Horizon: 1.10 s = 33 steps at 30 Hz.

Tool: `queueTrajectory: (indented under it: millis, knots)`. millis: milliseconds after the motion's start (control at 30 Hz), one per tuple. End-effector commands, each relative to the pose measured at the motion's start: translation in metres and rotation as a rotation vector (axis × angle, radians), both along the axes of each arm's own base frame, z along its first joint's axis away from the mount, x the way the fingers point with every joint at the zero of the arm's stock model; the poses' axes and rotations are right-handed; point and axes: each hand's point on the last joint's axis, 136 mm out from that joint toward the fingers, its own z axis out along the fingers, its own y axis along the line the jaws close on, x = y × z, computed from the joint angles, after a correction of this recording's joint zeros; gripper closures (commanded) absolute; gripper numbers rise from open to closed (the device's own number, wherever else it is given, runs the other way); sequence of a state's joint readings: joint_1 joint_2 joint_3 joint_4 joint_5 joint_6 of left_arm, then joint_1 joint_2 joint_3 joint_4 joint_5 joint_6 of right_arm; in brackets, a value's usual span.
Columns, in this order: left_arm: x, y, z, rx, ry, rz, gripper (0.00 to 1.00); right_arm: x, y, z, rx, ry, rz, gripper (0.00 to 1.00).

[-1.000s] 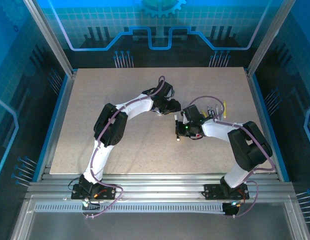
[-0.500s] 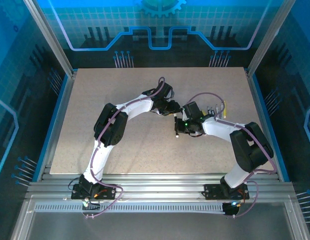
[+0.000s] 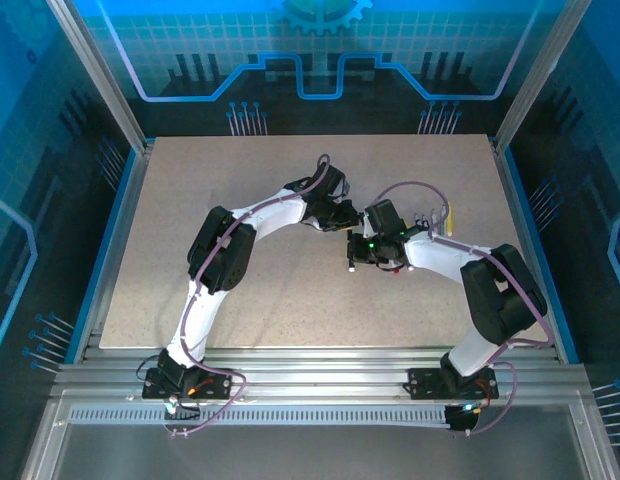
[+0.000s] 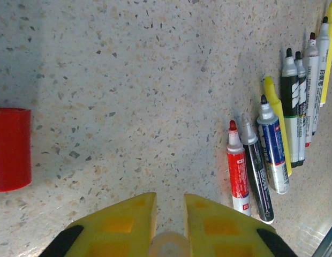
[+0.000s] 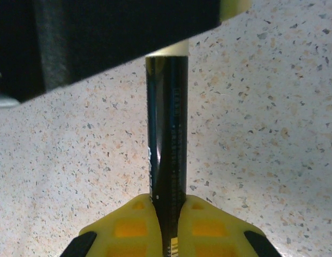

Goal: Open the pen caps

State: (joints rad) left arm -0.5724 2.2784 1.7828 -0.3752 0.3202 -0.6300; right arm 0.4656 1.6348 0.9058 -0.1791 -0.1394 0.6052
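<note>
My right gripper (image 5: 167, 201) is shut on a black pen barrel (image 5: 167, 134) and holds it out toward the left arm. The pen's far end is a pale white pen cap (image 5: 168, 49) that runs under the dark body of the left gripper (image 5: 102, 37). In the left wrist view the same pale cap (image 4: 168, 245) sits between the yellow fingers of my left gripper (image 4: 170, 198), which is shut on it. A loose red pen cap (image 4: 10, 149) lies on the table to the left. In the top view the two grippers meet mid-table, left gripper (image 3: 348, 222) and right gripper (image 3: 362, 246).
Several uncapped markers (image 4: 273, 155) lie side by side to the right of the left gripper, among them a red one (image 4: 238, 174) and yellow ones (image 4: 277, 123). From above, that row of markers (image 3: 433, 222) lies behind the right arm. The speckled table (image 3: 190, 200) has blue rails at its sides.
The right gripper still holds the black pen close to the left gripper. The two grippers, already close together a second ago, now meet at the pen's capped end.
</note>
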Motion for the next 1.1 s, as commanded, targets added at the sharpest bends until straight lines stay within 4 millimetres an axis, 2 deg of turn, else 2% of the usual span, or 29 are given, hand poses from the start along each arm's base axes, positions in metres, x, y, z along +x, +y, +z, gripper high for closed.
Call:
queueTrajectory:
  millis: [0,67,133,300,433,567,633,667,767,867,933,1033,1067]
  knots:
    - [-0.003,-0.001,0.014,-0.019,-0.020,-0.016,1.00,0.001,0.006,0.004,0.002,-0.010,0.026,1.00]
    - [-0.003,-0.002,0.016,-0.028,-0.025,-0.013,1.00,0.000,0.005,0.000,-0.004,-0.002,0.026,0.94]
    - [-0.004,-0.003,0.019,-0.041,-0.026,-0.012,1.00,-0.001,0.005,-0.005,-0.006,0.011,0.027,0.84]
    - [-0.006,-0.006,0.028,-0.070,-0.033,-0.019,1.00,0.000,0.006,-0.013,-0.008,0.020,0.029,0.69]
    - [-0.006,-0.008,0.033,-0.088,-0.034,-0.020,1.00,0.002,0.008,-0.016,-0.008,0.020,0.030,0.67]
    - [-0.005,-0.009,0.035,-0.097,-0.034,-0.020,1.00,0.004,0.009,-0.019,-0.012,0.027,0.029,0.67]
    - [-0.005,-0.009,0.036,-0.098,-0.036,-0.021,1.00,0.006,0.008,-0.019,-0.016,0.027,0.025,0.71]
    - [-0.006,-0.009,0.034,-0.096,-0.031,-0.022,1.00,0.006,0.008,-0.018,-0.016,0.025,0.023,0.76]
    - [-0.006,-0.008,0.030,-0.085,-0.028,-0.019,1.00,0.006,0.006,-0.013,-0.014,0.012,0.015,0.98]
    - [-0.002,-0.004,0.026,-0.061,-0.030,0.001,1.00,0.001,0.004,-0.010,-0.012,0.004,0.015,1.00]
    - [0.005,0.000,0.023,-0.025,-0.040,0.031,1.00,-0.005,0.003,-0.008,0.000,0.010,0.015,1.00]
    - [0.021,0.006,0.024,0.008,-0.056,0.066,1.00,-0.031,0.004,-0.015,0.027,0.065,0.032,1.00]
    - [0.028,0.008,0.027,0.025,-0.068,0.080,1.00,-0.046,0.006,-0.016,0.033,0.089,0.053,1.00]
